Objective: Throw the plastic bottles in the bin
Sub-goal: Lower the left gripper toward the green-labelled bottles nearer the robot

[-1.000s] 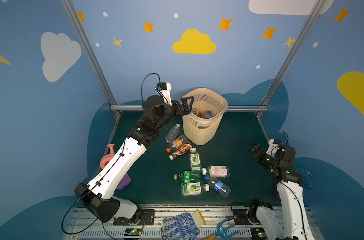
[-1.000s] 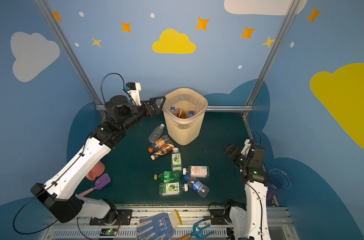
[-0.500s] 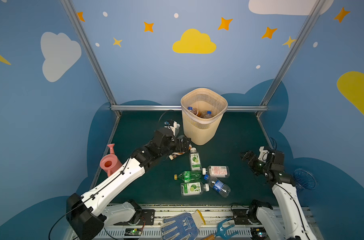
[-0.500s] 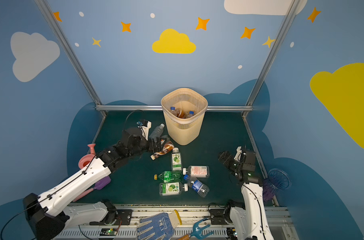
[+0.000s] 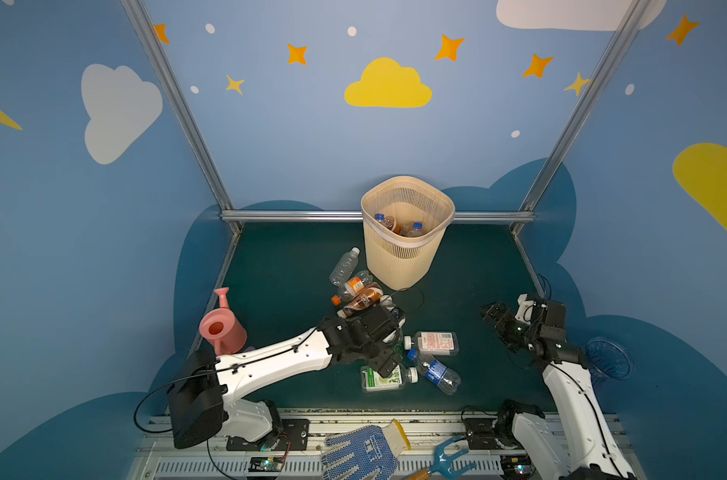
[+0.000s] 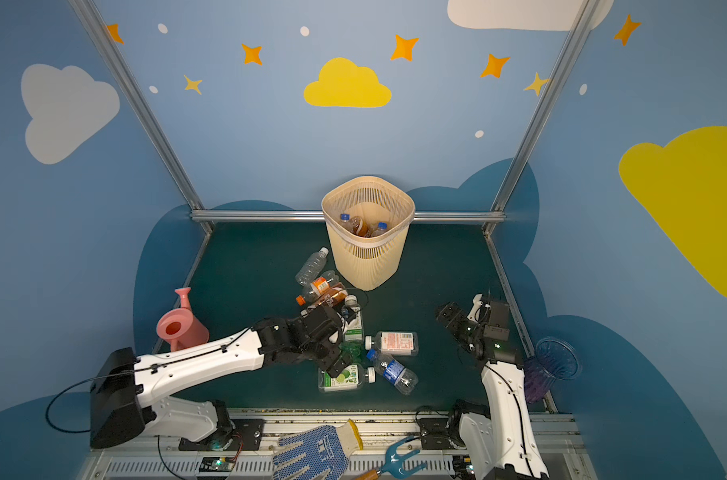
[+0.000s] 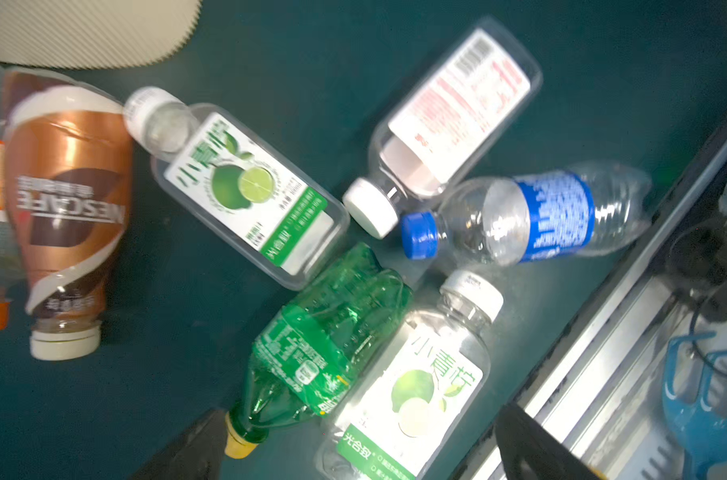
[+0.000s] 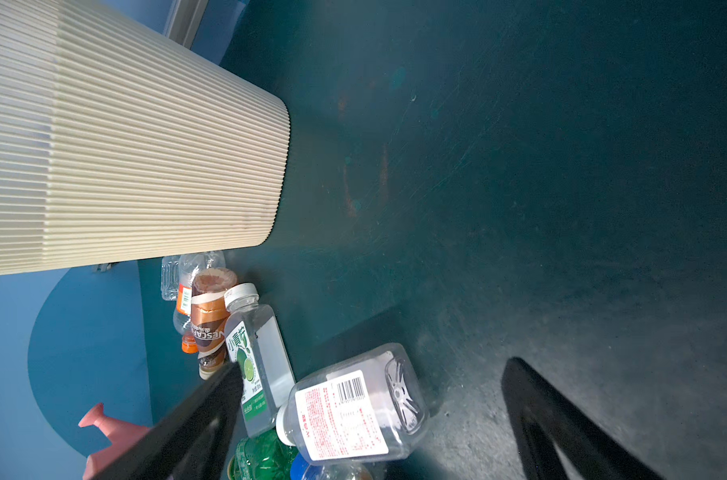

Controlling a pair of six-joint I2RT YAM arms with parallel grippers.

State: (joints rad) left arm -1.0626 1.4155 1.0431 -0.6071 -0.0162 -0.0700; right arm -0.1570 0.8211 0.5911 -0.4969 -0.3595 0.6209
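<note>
My left arm is a smooth white shell dotted with small dark screw holes, joined by chunky black joints. A thin black cable is clipped along it and loops out past my black shoulder block. My right arm matches and carries a white camera bracket. My left hand and right hand have plain black fingers

Green bottle mostly hidden beneath the left arm in a top view.
</note>
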